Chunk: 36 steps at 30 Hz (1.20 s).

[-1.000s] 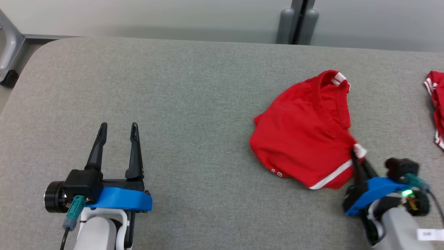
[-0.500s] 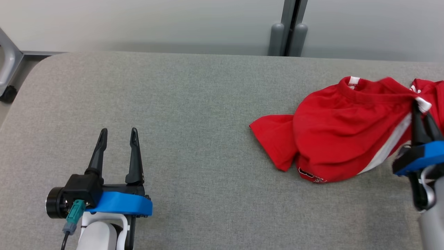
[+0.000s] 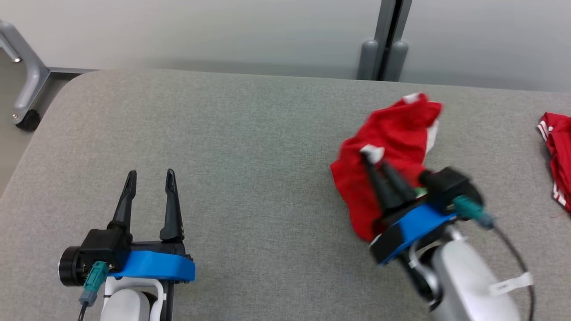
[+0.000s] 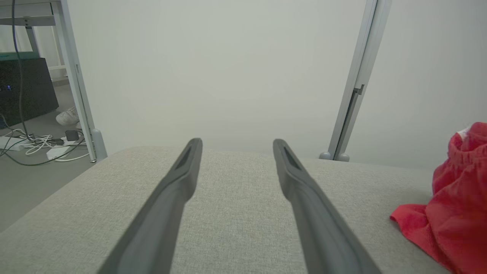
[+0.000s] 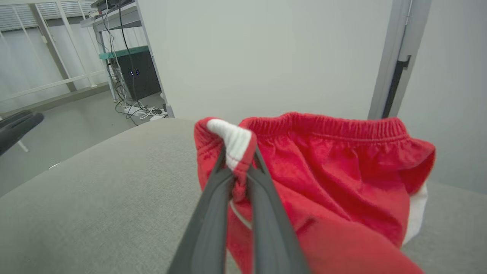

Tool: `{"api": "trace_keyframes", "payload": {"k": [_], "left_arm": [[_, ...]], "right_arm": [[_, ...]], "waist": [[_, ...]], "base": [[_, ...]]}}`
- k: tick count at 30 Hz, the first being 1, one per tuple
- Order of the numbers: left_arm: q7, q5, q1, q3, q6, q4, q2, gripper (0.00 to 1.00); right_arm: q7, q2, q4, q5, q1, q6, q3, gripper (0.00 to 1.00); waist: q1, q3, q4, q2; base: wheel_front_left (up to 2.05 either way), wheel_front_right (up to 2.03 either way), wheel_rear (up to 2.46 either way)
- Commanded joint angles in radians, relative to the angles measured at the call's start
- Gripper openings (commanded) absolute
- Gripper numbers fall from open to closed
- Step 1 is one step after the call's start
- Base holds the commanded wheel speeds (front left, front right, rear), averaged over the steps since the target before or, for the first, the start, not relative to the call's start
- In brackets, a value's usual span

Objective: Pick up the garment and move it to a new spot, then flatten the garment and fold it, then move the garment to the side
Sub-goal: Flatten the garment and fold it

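The garment is a pair of red shorts with white trim, bunched and lifted above the grey table, right of centre. My right gripper is shut on its white-striped waistband corner; in the right wrist view the fingers pinch that fold while the elastic waistband hangs open behind. The garment's edge also shows at the right of the left wrist view. My left gripper rests open at the lower left, nothing between its fingers, well away from the garment.
Another red garment with white stripes lies at the table's right edge. The grey padded table has a rounded far-left corner. A grey wheeled frame stands beyond it, and a grey post rises behind the table.
My right gripper has swung from the far right toward the table's middle, carrying the garment up and leftward so it bunches. The camera has shifted slightly. The left gripper has stayed put.
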<state>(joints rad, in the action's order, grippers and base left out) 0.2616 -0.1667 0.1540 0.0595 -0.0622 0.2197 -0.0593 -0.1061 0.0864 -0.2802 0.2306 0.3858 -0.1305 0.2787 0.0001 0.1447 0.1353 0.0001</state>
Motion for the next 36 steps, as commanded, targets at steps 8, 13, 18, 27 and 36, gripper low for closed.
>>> {"api": "trace_keyframes", "payload": {"k": [8,13,18,27,36], "left_arm": [[0.005,0.001,0.017,0.004,-0.005,0.0,0.005,1.0],[0.005,-0.003,0.02,0.007,-0.001,0.006,0.007,1.0],[0.005,-0.007,0.017,0.006,0.008,0.01,0.008,1.0],[0.005,-0.001,0.004,-0.007,0.009,0.011,0.009,1.0],[0.005,0.011,-0.011,-0.021,0.001,0.0,0.009,1.0]], "right_arm": [[0.007,-0.033,-0.063,0.038,-0.019,-0.001,0.272,0.0],[-0.009,-0.037,-0.139,0.076,0.003,-0.001,0.429,0.02],[-0.044,-0.035,-0.174,0.104,0.017,-0.001,0.497,1.0],[-0.098,-0.027,-0.125,0.07,0.007,-0.001,0.387,1.0],[-0.051,0.075,0.009,0.007,-0.069,-0.001,0.09,1.0]], "waist": [[-0.0001,0.027,0.034,-0.0001],[-0.0001,0.038,0.042,-0.0001],[-0.0001,0.038,0.031,-0.0001],[-0.0001,0.017,-0.012,-0.0001],[-0.0001,0.008,-0.044,-0.0001]], "base": [[0.0,0.0,0.0],[0.0,0.0,0.0],[0.0,0.0,0.0],[0.0,0.0,0.0],[0.0,0.0,0.0]]}}
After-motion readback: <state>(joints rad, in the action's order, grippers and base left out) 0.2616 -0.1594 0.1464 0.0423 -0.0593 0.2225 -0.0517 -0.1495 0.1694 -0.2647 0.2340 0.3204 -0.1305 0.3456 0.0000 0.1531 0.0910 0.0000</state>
